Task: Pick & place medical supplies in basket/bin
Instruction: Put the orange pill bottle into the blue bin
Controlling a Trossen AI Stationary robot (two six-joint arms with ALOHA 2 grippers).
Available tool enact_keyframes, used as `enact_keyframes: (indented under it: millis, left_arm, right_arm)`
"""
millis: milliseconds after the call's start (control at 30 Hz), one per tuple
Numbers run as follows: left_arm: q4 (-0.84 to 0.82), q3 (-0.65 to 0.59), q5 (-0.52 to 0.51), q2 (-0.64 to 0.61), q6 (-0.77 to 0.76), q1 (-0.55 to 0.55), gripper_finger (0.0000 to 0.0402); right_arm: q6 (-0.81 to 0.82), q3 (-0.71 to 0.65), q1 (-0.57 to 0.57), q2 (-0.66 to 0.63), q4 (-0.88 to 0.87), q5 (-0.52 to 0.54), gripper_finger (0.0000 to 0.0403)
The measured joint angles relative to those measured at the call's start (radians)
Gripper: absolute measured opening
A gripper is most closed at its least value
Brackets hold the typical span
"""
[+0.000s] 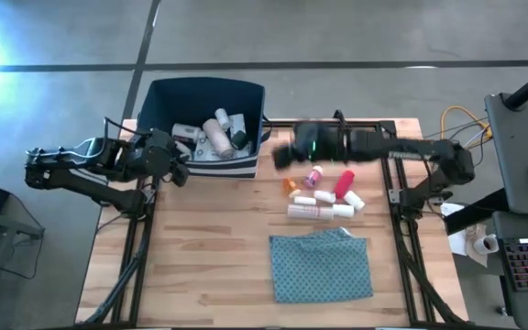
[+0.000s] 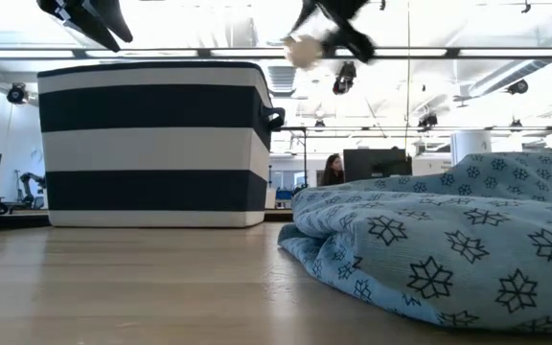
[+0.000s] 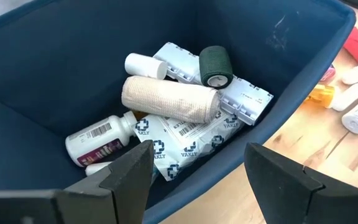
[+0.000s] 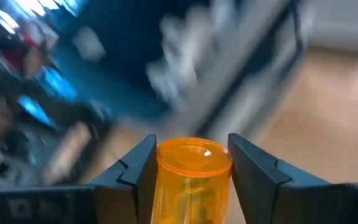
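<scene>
The navy bin point(image 1: 246, 96) stands at the table's far left; in the low view the bin point(image 2: 151, 144) shows white stripes. It holds a beige bandage roll point(image 3: 169, 99), a dark roll point(image 3: 216, 65), a white bottle point(image 3: 98, 140), packets point(image 3: 179, 140) and a box point(image 3: 244, 96). My left gripper point(image 3: 197, 180) hangs open above the bin's near left corner point(image 1: 180, 168). My right gripper point(image 1: 280, 158) is in the air just right of the bin, shut on an orange vial point(image 4: 194, 174). More supplies point(image 1: 324, 197) lie on the table. My right gripper pinches the orange vial's round wall point(image 4: 166, 177) between its two fingers point(image 4: 135, 165), one on each side. The vial's free end point(image 4: 194, 155) points forward past the fingertips. It is lifted clear of the table, high in the low view point(image 2: 305, 48).
Near the table's middle lie a red tube point(image 1: 345, 183), an orange vial point(image 1: 291, 186), a pink item point(image 1: 314, 174), white bottles point(image 1: 351, 200) and a long round bottle. A teal patterned cloth point(image 1: 324, 266) lies crumpled at the near side. Bare wood lies left of the cloth.
</scene>
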Motion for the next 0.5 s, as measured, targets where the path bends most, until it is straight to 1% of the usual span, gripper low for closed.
enact_keyframes:
  millis: [100,133,200,300,367,433,500]
  left_arm:
    - [0.0,0.0,0.0,0.001,0.0,0.0,0.023]
    - [0.001,0.0,0.0,0.001,0.0,0.0,0.023]
    - [0.001,0.0,0.0,0.002,0.0,0.0,0.023]
    - [0.012,0.0,-0.005,0.002,0.0,0.0,0.023]
    - [0.022,0.0,-0.007,0.002,0.0,0.0,0.023]
    - [0.026,0.0,-0.007,0.002,0.0,0.0,0.023]
    - [0.026,0.0,-0.007,0.002,-0.001,0.0,0.023]
  right_arm:
    - [-0.117,0.147,-0.098,0.082,0.085,-0.03,0.0152]
    - [-0.15,0.201,-0.128,0.122,0.087,-0.042,0.0152]
    - [-0.207,0.323,-0.185,0.217,0.085,-0.115,0.0155]
    - [-0.238,0.508,-0.246,0.379,0.081,-0.262,0.0191]
    - [-0.272,0.629,-0.269,0.482,0.068,-0.326,0.0219]
    - [-0.292,0.753,-0.28,0.577,0.007,-0.353,0.0246]
    - [-0.299,0.866,-0.285,0.652,-0.094,-0.356,0.0271]
